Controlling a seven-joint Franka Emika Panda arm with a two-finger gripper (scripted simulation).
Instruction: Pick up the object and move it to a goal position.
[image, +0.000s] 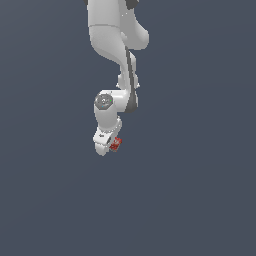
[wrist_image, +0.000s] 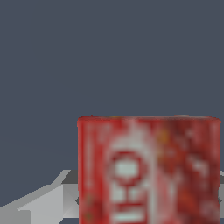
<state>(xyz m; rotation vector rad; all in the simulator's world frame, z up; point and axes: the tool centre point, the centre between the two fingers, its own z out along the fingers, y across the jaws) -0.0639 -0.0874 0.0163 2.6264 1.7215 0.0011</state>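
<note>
**Red block held at the gripper**

In the wrist view the red block filled the near field, its face blurred, with whitish markings on it, and a grey finger showed just beside it. In the exterior view the block sat at the tip of the white gripper, on the exterior view's right of it, with the fingers clamped on it. Beyond, the white arm rose to the far edge against the plain dark grey ground.

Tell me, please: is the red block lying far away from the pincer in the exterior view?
No: the red block sits right at the tip of the white pincer, touching it.
</note>
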